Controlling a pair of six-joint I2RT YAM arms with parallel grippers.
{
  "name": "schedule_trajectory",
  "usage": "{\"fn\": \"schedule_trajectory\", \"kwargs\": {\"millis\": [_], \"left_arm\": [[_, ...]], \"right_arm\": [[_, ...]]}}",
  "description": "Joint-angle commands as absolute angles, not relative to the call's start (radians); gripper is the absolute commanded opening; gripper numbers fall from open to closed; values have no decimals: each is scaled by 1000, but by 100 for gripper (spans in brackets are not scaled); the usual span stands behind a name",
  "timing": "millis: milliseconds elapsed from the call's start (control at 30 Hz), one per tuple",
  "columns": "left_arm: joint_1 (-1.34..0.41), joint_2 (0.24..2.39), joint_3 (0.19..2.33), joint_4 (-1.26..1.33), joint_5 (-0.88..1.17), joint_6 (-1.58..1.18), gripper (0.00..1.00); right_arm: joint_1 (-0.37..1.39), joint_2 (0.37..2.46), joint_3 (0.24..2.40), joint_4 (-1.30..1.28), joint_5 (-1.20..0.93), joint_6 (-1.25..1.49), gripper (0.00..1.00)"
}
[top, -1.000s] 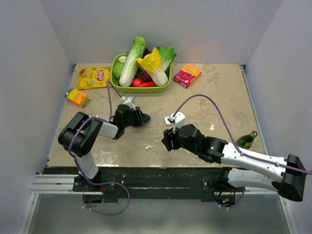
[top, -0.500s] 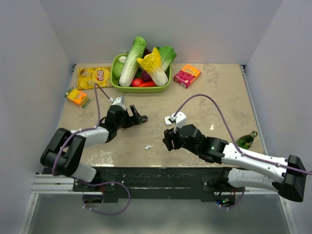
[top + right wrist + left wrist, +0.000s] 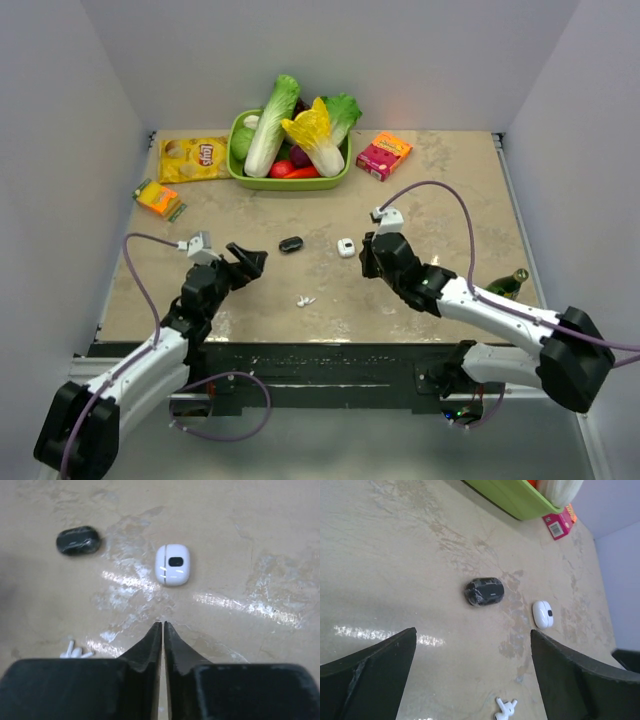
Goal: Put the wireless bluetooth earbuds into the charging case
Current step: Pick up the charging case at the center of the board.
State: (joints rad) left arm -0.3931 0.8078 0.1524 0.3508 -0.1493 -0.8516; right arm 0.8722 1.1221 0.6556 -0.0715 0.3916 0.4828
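The white charging case lies shut on the table, dark spot facing up. Two white earbuds lie loose together on the table, nearer the front. My right gripper is shut with nothing in it, its tips just short of the case on the right. Drawn back at the near left, my left gripper stands wide open and empty, facing the earbuds and the case.
A small black oval object lies left of the case. A green bowl of vegetables, a chips bag, a pink box and an orange pack stand further back. A green bottle is at the right.
My left gripper opened, left the black object on the table and drew back to the near left. My right arm swung toward the back right and its jaws closed.
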Motion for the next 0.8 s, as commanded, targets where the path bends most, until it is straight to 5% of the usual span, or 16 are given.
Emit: {"fn": "schedule_trajectory", "kwargs": {"millis": [0,200,767], "left_arm": [[-393,667,54,491,-36,-884,99],[-393,666,54,410,27,-848,85],[-394,632,-27,420,58,-876,85]], "right_arm": [[766,1247,675,43,337,532,0],[669,1469,738,92,310,523,0],[655,1720,828,164,227,503,0]]}}
